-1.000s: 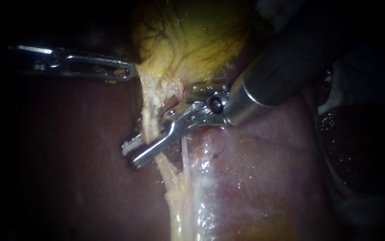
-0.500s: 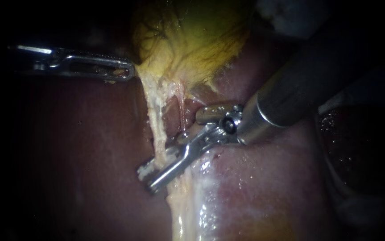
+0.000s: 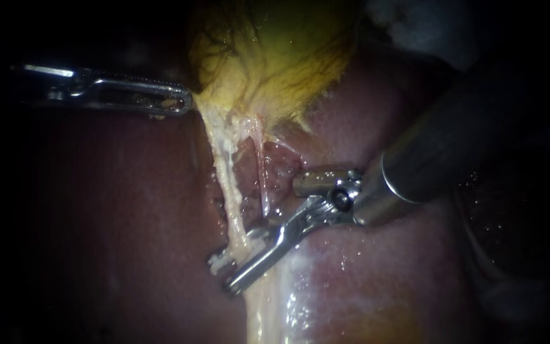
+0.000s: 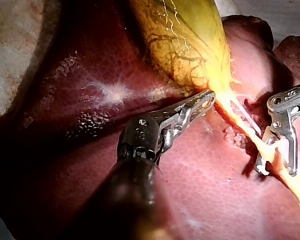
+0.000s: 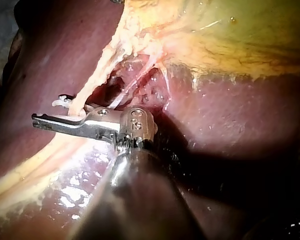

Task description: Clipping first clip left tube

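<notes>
Slim steel right instrument (image 3: 224,275): jaws parted, straddling ragged pale-yellow left tube (image 3: 224,172), glossy red liver (image 3: 364,267) beneath. Steel left instrument (image 3: 184,102) clenched on veined yellow gallbladder (image 3: 268,57).

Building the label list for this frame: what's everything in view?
liver: 1, dark red, under everything else
gallbladder: 1, yellow-green, upper middle, on the liver
left tube: 1, pale yellow, runs down from the gallbladder
right tube: 1, thin, whitish, just beside the left tube
left instrument: 1, silver, shut on the gallbladder's lower edge
right instrument: 1, silver, open astride the left tube, low on it
</notes>
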{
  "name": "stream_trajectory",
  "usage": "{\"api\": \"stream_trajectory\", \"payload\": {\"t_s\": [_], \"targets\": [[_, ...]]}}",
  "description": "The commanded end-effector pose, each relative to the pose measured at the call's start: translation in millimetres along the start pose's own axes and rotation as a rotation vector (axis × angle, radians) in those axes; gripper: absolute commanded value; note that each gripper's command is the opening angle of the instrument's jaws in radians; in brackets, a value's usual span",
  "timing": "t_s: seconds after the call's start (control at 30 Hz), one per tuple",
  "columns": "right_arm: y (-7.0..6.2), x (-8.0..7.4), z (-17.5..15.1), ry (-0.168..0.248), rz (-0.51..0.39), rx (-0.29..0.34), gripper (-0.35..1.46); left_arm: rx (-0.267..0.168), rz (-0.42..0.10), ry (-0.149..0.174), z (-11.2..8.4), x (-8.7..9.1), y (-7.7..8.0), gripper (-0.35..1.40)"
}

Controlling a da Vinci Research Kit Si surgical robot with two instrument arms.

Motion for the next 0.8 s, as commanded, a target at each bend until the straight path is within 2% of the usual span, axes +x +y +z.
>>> {"api": "stream_trajectory", "payload": {"t_s": [0.03,0.13,0.3,0.47,0.6,0.8], "targets": [[0.1,-0.2,0.0,0.0,-0.007,0.002,0.44,0.0,0.0,0.0,0.0,0.0,0.0,-0.35],[0.3,-0.4,0.0,0.003,-0.032,0.004,0.33,0.0,0.0,0.0,0.0,0.0,0.0,-0.35],[0.4,-0.4,-0.3,0.007,-0.044,0.002,-0.07,0.0,0.0,0.0,0.0,0.0,0.0,-0.35],[0.5,-0.4,-0.4,0.007,-0.044,0.001,-0.35,0.0,0.0,0.0,0.0,0.0,0.0,-0.35],[0.8,-0.3,-0.6,0.021,-0.043,-0.008,-0.35,0.0,0.0,0.0,0.0,0.0,0.0,-0.35],[0.8,-0.3,-0.6,0.017,-0.043,-0.006,-0.35,0.0,0.0,0.0,-0.1,0.0,0.0,-0.35]]}}
